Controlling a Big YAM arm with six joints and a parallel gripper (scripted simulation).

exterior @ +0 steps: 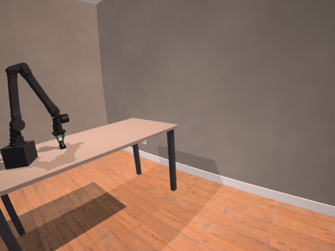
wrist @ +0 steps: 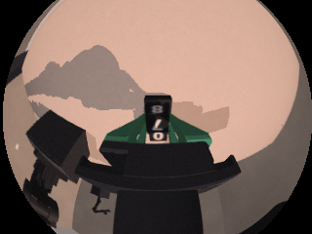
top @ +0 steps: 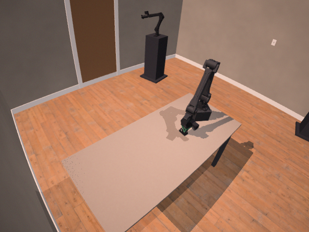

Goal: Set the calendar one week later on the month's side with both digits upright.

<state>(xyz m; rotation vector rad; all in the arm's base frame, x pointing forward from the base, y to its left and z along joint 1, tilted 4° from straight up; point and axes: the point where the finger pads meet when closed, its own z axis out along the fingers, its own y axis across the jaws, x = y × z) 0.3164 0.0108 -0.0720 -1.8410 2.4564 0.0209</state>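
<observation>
Perpetual Calendar in the Fingers' Grasp, New Date Still to Be Confirmed

The parallel gripper [top: 184,129] [exterior: 62,140] [wrist: 157,116] points down at the black perpetual calendar [top: 183,133] [exterior: 63,146] [wrist: 157,100], its 2 green fingers drawn in and apparently clamped on a numbered cube [wrist: 157,125]. White figures resembling an 8, a 7 and a 0 show in the wrist view; the month's name and the tray's floor cannot be made out, so the date is unread. The calendar is at the table [top: 139,159] [exterior: 116,135] surface, near the arm's base; whether its underside fully touches is unclear.

The cube looks light, rigid and smooth, likely to slip or twist if pinched off-center. Opposite side faces, gripped squarely at mid-height, offer the best hold; a knock could shift the loose tray. Setting the cube level beside its partner, digit upright, appears to be the work in hand.

Behind, the black six-joint arm [top: 201,90] [exterior: 38,87] rises from its block base [top: 202,115] [exterior: 16,156], elbow high, forearm sloping down and wrist near vertical. Farther off, a 2nd arm [top: 158,23] stands on a dark pedestal [top: 155,57].
</observation>
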